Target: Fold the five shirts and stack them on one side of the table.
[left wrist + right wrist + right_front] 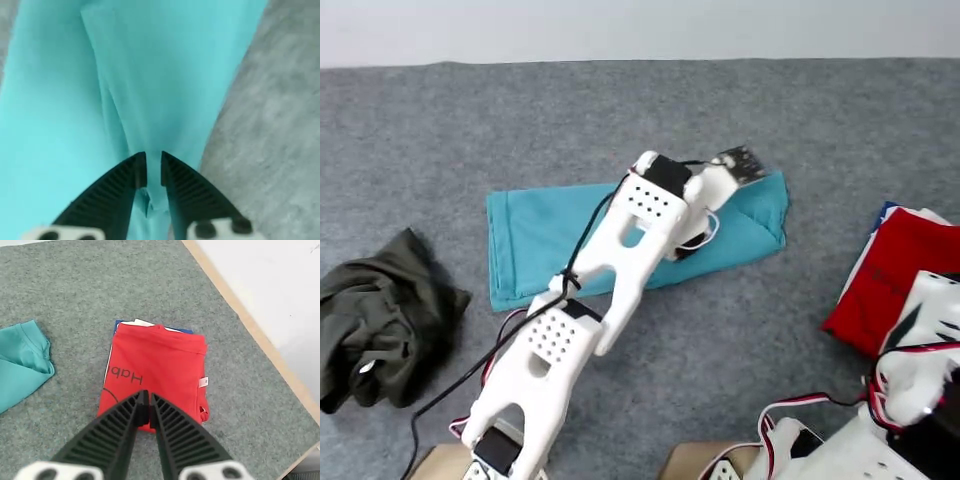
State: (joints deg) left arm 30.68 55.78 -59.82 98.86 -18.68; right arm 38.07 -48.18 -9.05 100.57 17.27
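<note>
The teal shirt (540,240) lies in the middle of the table (770,330), folded into a long band on the grey felt-like cover. The left arm stretches out over it, and the left gripper (152,162) sits at the end of the band nearest the red shirt (160,365). In the left wrist view, its 2 fingers (117,187) are drawn almost together with a thin ridge of teal cloth caught between them, and a crease runs away from the tips along the fabric.

The red shirt is folded and tops a stack at the right side of the table, where blue and white edges (120,323) peek out from under its collar end. The right gripper (148,400) hangs above this stack, its fingers pressed together on nothing. The teal shirt's nearest corner lies near the stack but apart from it.

At the table's left side, well apart from the teal shirt, 1 dark olive shirt (380,320) lies crumpled and unfolded.
</note>
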